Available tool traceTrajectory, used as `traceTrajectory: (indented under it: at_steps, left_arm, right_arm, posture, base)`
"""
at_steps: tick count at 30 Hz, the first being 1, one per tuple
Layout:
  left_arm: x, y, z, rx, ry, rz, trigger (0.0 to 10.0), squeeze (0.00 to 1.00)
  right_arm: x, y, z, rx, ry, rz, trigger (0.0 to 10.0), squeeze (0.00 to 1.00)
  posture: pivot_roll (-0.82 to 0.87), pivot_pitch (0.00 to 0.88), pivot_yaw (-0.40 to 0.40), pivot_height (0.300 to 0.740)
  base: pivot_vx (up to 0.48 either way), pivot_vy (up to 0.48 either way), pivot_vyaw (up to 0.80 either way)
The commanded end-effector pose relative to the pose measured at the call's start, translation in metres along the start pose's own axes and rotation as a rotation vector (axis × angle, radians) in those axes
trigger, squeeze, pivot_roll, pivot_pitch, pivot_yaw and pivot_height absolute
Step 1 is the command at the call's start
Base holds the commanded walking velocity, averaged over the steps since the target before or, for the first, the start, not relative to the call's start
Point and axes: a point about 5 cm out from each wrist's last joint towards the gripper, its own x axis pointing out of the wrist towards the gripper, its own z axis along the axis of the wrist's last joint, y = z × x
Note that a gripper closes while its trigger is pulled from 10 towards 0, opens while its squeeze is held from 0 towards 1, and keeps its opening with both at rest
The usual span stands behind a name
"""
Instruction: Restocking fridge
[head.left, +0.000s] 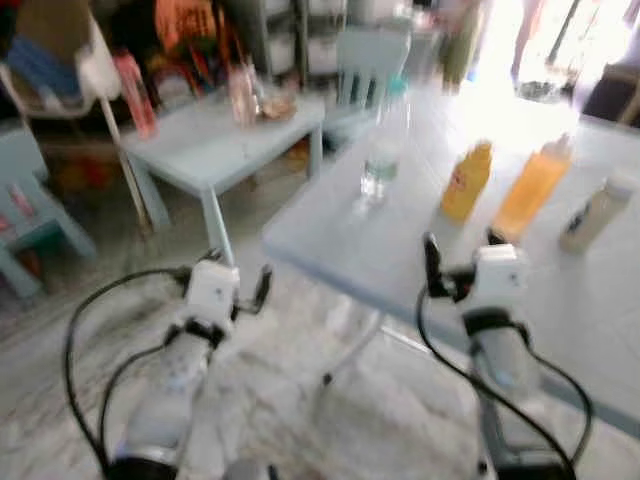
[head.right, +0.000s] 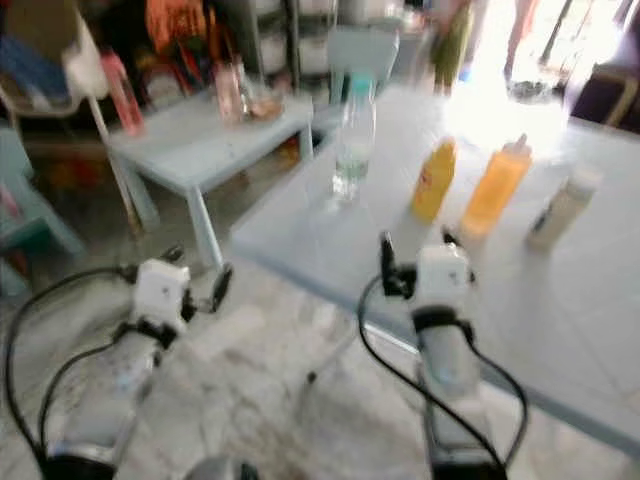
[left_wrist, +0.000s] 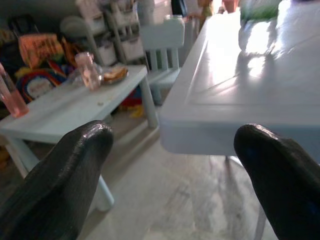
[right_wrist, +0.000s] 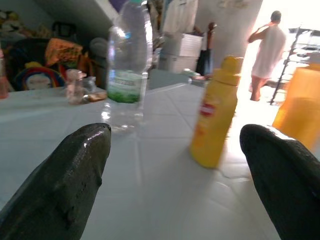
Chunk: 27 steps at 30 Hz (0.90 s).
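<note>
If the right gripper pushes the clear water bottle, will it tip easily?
Probably yes. The water bottle is tall and narrow, standing upright on the smooth table. It looks mostly empty, so likely light. The open right gripper should grasp it low.

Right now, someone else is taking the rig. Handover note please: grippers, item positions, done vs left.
Left gripper: open, empty, off the near corner of the big table, over the floor.
Right gripper: open, empty, over the table's near part, facing the bottles.
On the table, none touched: clear water bottle, yellow bottle just beyond the right gripper, orange bottle, pale bottle farthest right.
Done: nothing picked up.
Left: grasp each bottle and carry it to the fridge. The head views are blurred.
</note>
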Motion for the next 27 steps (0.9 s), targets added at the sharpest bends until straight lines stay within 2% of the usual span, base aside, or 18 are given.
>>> traceTrajectory:
  at_steps: [1, 6, 16, 27]
  left_arm:
    - [0.0042, -0.0049, 0.0066, 0.002, -0.026, -0.019, 10.0, 0.0]
    - [0.004, -0.0047, 0.0062, 0.002, -0.021, -0.016, 10.0, 0.0]
    - [0.003, -0.0065, 0.007, 0.007, -0.024, -0.017, 10.0, 0.0]
    - [0.0022, -0.0071, 0.0074, 0.007, -0.025, -0.015, 10.0, 0.0]
  right_arm:
    - [-0.0012, -0.0096, -0.0011, -0.021, 0.007, -0.03, 10.0, 0.0]
    - [-0.0012, -0.0091, -0.0019, -0.026, 0.009, -0.038, 10.0, 0.0]
    - [-0.0004, -0.0065, -0.0031, -0.021, 0.014, -0.029, 10.0, 0.0]
    - [0.0005, -0.0069, -0.0014, -0.046, 0.002, -0.028, 10.0, 0.0]
  posture:
    - [0.06, 0.064, 0.0, 0.74]
    - [0.06, 0.063, 0.001, 0.74]
    - [0.06, 0.064, 0.0, 0.74]
    - [0.06, 0.069, 0.0, 0.74]
  base:
    - [0.424, 0.0, 0.0]
    - [0.343, 0.151, 0.0]
    - [0.0, 0.0, -0.76]
    - [0.0, 0.0, 0.0]
